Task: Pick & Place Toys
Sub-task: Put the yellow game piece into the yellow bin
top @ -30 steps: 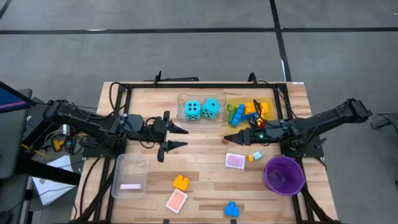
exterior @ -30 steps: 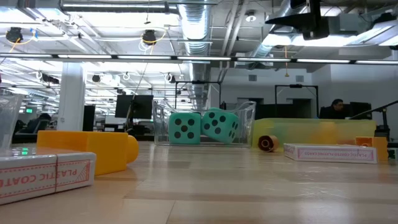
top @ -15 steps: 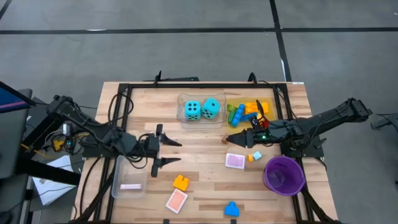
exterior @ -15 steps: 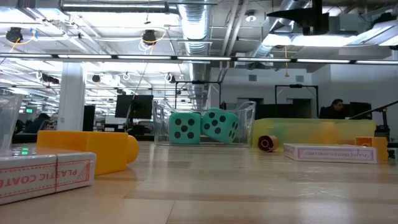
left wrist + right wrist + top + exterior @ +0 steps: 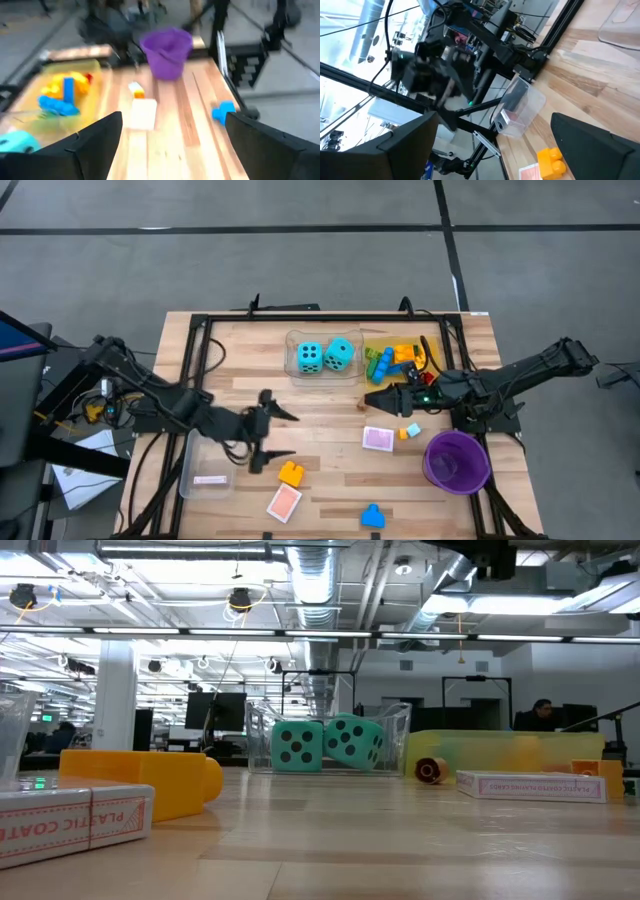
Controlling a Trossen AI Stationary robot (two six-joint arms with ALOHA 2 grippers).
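Two turquoise dice (image 5: 325,356) sit in a clear tray (image 5: 292,366) at the far middle of the table. Beside it, a yellow tray (image 5: 432,350) holds several bricks (image 5: 395,360). On the bare table lie a yellow brick (image 5: 291,473), an orange tile (image 5: 285,503), a blue brick (image 5: 372,516) and a pink tile (image 5: 378,438). My left gripper (image 5: 291,435) hovers open just left of and above the yellow brick, pointing to the table's right. Near the yellow tray's near edge my right gripper (image 5: 372,402) hangs open, pointing to the table's left. Neither holds anything.
A purple bowl (image 5: 457,460) stands at the near right. A second clear tray (image 5: 208,462) with a card in it lies at the near left, under my left arm. Two small pieces (image 5: 408,431) lie between the pink tile and the bowl. A black frame (image 5: 200,330) borders the table.
My left gripper has swung from the table's middle left toward the near edge, ending close to the yellow brick. Its fingers have spread wider. No toy has moved.
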